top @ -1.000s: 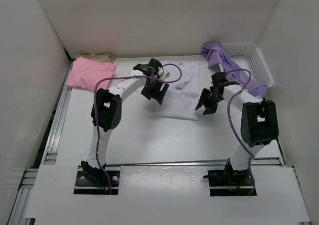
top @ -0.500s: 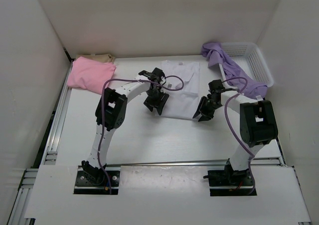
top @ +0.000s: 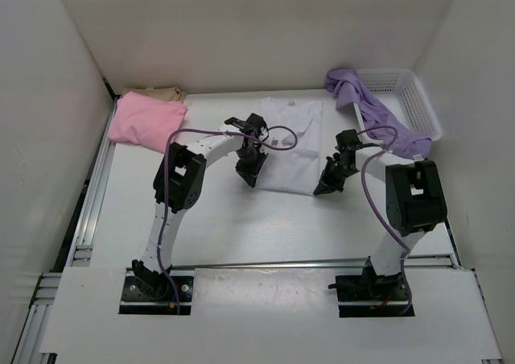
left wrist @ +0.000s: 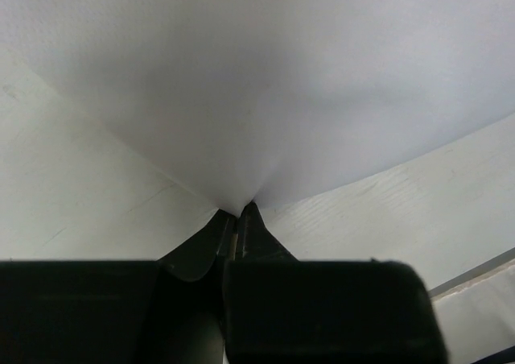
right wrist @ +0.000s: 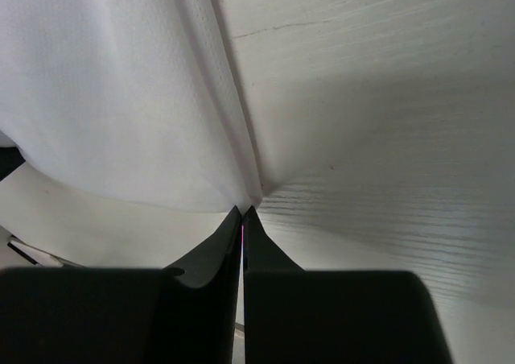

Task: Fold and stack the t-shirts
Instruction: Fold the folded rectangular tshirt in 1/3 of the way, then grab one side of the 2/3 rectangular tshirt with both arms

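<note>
Currently, one white t-shirt [top: 290, 142] is being pinched by left tool [top: 249, 179] and right tool [top: 322, 189], both clamped closed; pink t-shirt [top: 145, 121], tan t-shirt [top: 157, 94], lavender t-shirt [top: 378, 110]: one each.

The white t-shirt [top: 288, 138] is plain, showing a fine dotted knit up close, and is barely paler than the white, faintly grained surface [top: 241, 227]. The pink t-shirt [top: 145, 121] is a solid soft pink, and the tan t-shirt [top: 158, 94] is a plain beige. The lavender t-shirt [top: 376, 110] is an even pale purple. The mesh basket [top: 420, 98] is white. The left fingers [left wrist: 197, 247] and right fingers [right wrist: 269, 255] are black. The arms [top: 155, 227] are white with black joints and purple cables [top: 278, 130].
</note>
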You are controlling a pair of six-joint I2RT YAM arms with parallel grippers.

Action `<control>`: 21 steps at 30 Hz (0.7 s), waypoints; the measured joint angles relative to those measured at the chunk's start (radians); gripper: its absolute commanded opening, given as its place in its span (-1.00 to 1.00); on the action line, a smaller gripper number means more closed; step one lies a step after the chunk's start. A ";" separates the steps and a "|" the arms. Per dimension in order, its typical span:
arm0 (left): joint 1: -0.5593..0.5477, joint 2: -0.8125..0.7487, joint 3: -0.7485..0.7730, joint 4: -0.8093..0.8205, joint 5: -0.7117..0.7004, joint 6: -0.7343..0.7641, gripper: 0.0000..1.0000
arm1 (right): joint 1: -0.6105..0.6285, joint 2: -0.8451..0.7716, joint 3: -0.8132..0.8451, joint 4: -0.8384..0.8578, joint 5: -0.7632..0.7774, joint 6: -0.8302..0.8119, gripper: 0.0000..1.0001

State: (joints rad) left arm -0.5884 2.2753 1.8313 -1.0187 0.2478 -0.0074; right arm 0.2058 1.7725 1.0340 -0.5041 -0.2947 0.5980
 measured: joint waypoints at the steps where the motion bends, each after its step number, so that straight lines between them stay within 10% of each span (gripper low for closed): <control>1: 0.000 -0.011 -0.014 0.007 -0.003 0.000 -0.80 | 0.001 -0.005 0.000 -0.002 -0.001 -0.003 -1.00; 21: -0.245 -0.696 -0.489 -0.243 -0.336 0.000 -0.80 | 0.350 -0.792 -0.185 -0.317 0.016 0.099 -1.00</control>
State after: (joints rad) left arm -0.8333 1.5791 1.3422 -1.2617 -0.0883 -0.0074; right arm 0.5560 0.9806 0.8494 -0.8215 -0.2790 0.6971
